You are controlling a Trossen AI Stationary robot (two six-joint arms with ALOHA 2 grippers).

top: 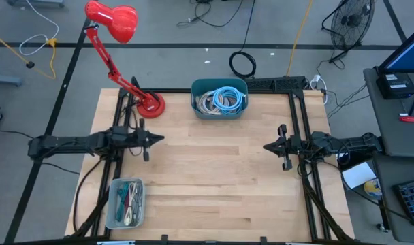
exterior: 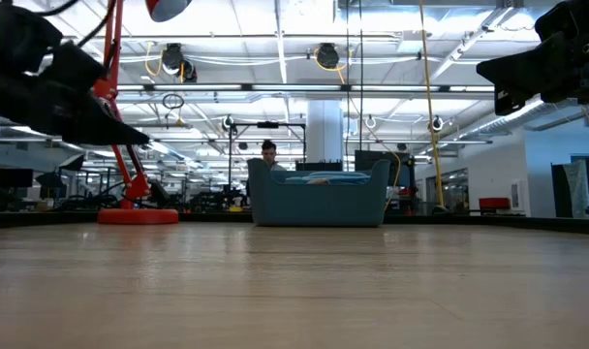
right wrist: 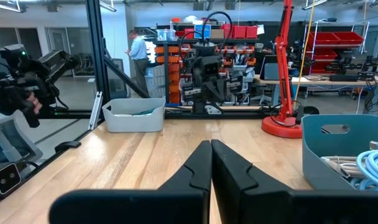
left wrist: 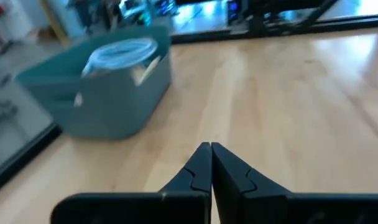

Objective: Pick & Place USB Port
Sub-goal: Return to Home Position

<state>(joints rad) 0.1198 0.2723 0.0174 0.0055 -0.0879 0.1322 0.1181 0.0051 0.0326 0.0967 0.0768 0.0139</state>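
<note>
Tabletop (top: 214,184) of pale wood fills most of our overhead view. At its far edge, near the middle, sits the blue bin (top: 219,114), and we see two coils packed side by side inside it: a light blue cable (top: 229,99) wound in loose rings and a light gray cable (top: 207,102) pressed against it. The smaller gray bin (top: 109,204) stands at the near left corner, holding a tangle of cables (top: 129,199) with dark, blue and reddish strands that we cannot separate.

Left arm (top: 77,144) lies stretched level from the left edge, and the right arm (top: 343,144) mirrors it from the right, both above the boards and well apart from either bin. Left gripper (top: 159,139) and right gripper (top: 266,145) point at each other across the bare middle. In each wrist view we find the fingers (left wrist: 198,168) pressed tip to tip with nothing between them, the right pair (right wrist: 198,165) likewise.
</note>
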